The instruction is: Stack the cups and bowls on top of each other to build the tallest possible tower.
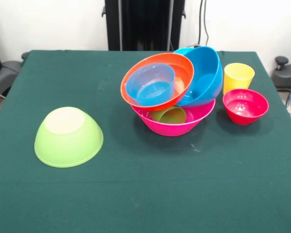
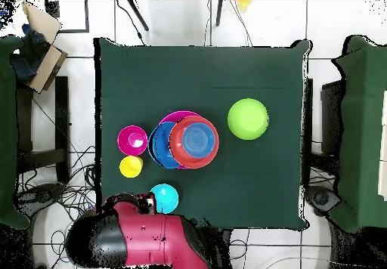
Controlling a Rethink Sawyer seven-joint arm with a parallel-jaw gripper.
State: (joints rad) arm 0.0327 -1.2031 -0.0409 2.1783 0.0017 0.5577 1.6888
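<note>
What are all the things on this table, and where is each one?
Large lime-green plastic bowl: one, upside down, alone, front view's left.
Magenta plastic bowl: one, upright, under the pile.
Olive-green plastic cup: one, lying inside the magenta bowl.
Orange plastic bowl: one, tilted on the pile.
Translucent blue plastic cup: one, inside the orange bowl.
Blue plastic bowl: one, tilted beside the orange bowl.
Yellow plastic cup: one, upright, right of the pile.
Small crimson plastic bowl: one, upright, before the yellow cup.
Green tablecloth: one.
Robot arm: one, red and black, drawn back; gripper unseen.
</note>
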